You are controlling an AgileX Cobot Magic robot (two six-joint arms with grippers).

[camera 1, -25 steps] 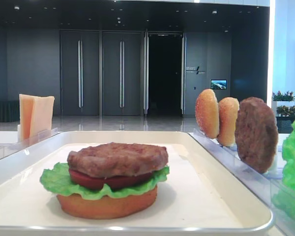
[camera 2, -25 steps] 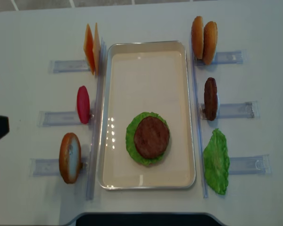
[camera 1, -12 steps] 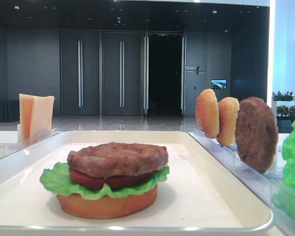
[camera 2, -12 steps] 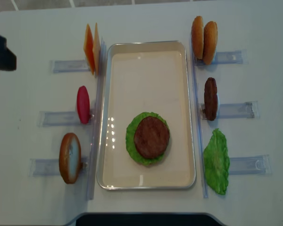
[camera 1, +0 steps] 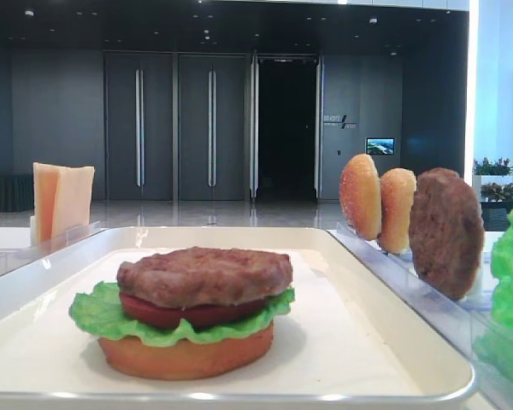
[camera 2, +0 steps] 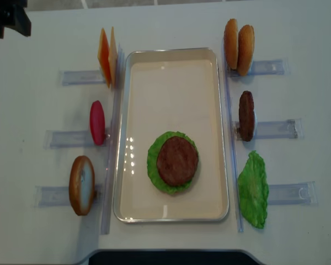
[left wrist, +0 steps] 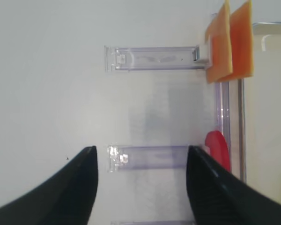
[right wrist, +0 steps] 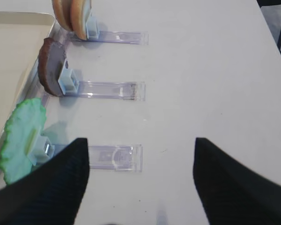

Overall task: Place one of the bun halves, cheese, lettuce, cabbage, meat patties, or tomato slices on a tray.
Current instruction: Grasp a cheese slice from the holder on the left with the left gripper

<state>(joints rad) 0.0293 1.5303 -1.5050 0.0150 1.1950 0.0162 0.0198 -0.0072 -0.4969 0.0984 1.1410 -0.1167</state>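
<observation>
Cheese (camera 1: 62,201) shows in your high exterior view as two pale yellow-orange square slices standing on edge at the far left, beyond the rim of the tray (camera 1: 393,320). On the tray you see a stack: bun half, lettuce, tomato slice, with a meat patty (camera 1: 204,275) on top. Neither claw appears here.

From your right wrist view, the right gripper (right wrist: 140,176) has both dark fingers spread wide with nothing between them, over bare white table. Ahead and to its left stand the spare bun halves (right wrist: 71,14), a second patty (right wrist: 51,67) and a lettuce leaf (right wrist: 21,138), each in a clear rack (right wrist: 113,157).

From your left wrist view, the left gripper (left wrist: 141,180) is likewise spread wide and carries nothing. The cheese sits ahead and to its right, upright at the end of a rack, just beside the tray's edge; a tomato slice (left wrist: 218,149) is nearer, by the right finger.

In your overhead view, a dark piece of the left arm (camera 2: 8,16) shows at the top left corner, well left of the cheese, with open table between.
</observation>
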